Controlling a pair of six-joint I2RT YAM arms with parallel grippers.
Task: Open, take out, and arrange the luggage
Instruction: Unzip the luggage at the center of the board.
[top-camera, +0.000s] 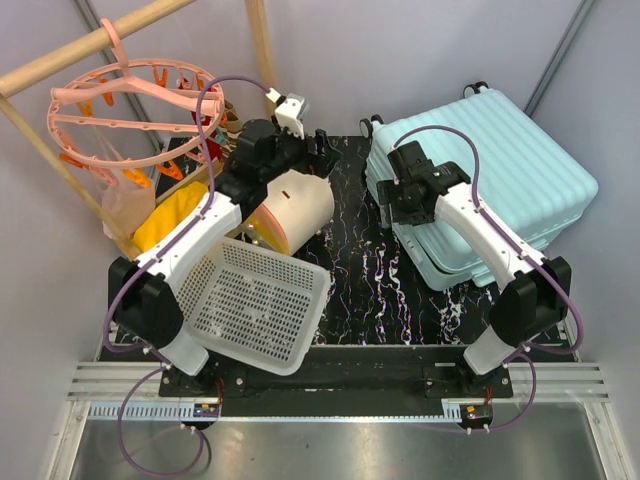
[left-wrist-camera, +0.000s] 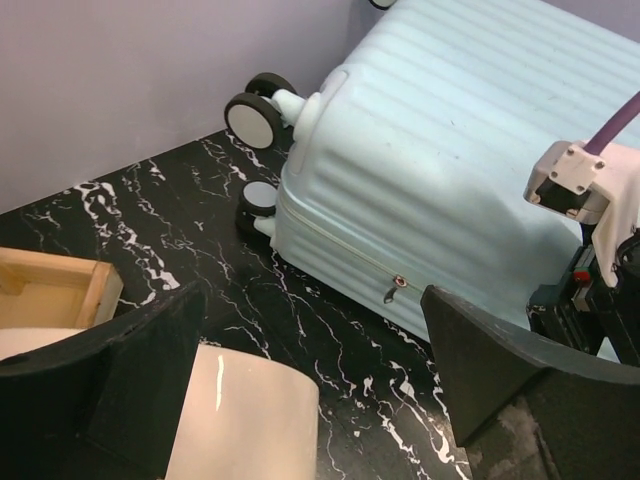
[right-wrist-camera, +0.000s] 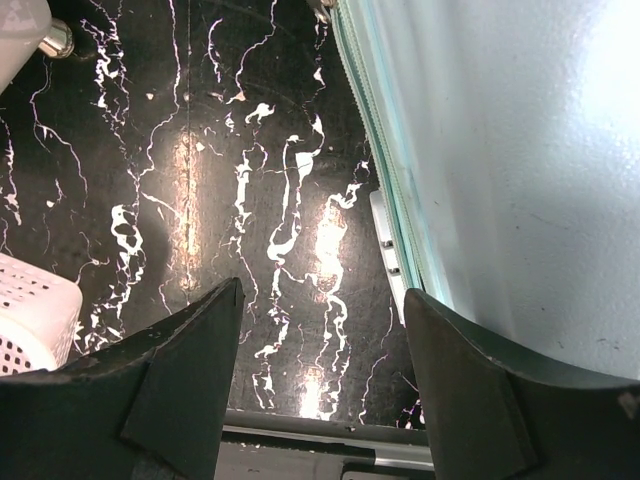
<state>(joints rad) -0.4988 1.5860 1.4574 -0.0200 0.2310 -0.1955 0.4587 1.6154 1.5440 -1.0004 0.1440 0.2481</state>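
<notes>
- The suitcase (top-camera: 500, 170) lies flat on the right rear part of the black marble table (top-camera: 350, 290), both shells together.
- Its wheels (left-wrist-camera: 252, 118) point toward the back wall, and a zip pull (left-wrist-camera: 395, 288) hangs on the seam of its left side.
- The left gripper (left-wrist-camera: 310, 335) hovers over the rounded cream box (top-camera: 300, 210), left of the suitcase and apart from it. Its jaws are spread wide with nothing between them.
- The right gripper (right-wrist-camera: 322, 300) hangs over the table just beside the suitcase's left edge. Its jaws are spread and pinch nothing, and the right finger is close to the zip seam.
- A white plastic basket (top-camera: 255, 300) sits tilted at the near left, against the left arm.
</notes>
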